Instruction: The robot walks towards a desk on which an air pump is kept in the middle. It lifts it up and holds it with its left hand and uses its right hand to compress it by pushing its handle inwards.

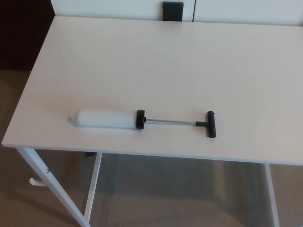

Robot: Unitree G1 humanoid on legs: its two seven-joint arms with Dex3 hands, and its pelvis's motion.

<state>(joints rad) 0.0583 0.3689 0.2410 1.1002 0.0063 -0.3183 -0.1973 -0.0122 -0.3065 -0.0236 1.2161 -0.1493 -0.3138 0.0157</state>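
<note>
step: approach phase, judged; air pump (142, 120) lying untouched on the desk (156, 61), no lift begun.
left hand: not in frame; spread or pressed together, impossible to say.
right hand: not in frame either; finger state cannot be told.
arm pose: none visible; no forearm entering from either side of the head view.
pump position: flat on the desktop, close to the near edge, lengthwise across the view; with no hand showing, no placing relative to a hand possible.
barrel (104, 118): white cylinder, on the robot's left side, nozzle tip pointing further left.
collar (140, 119): black cap at the barrel's inner end.
rod (170, 123): thin, metal, fully drawn out between collar and handle.
handle (210, 124): black t-bar, on the robot's right side, crosswise to the rod.
next move, judged: left hand down onto the barrel, wrapping it for a lift; right hand kept for the handle, pushing inwards along the rod.
caution, judged: smooth round barrel likely to roll if nudged off-centre.
background: dark object (173, 11) beyond the far edge, unidentified.
</note>
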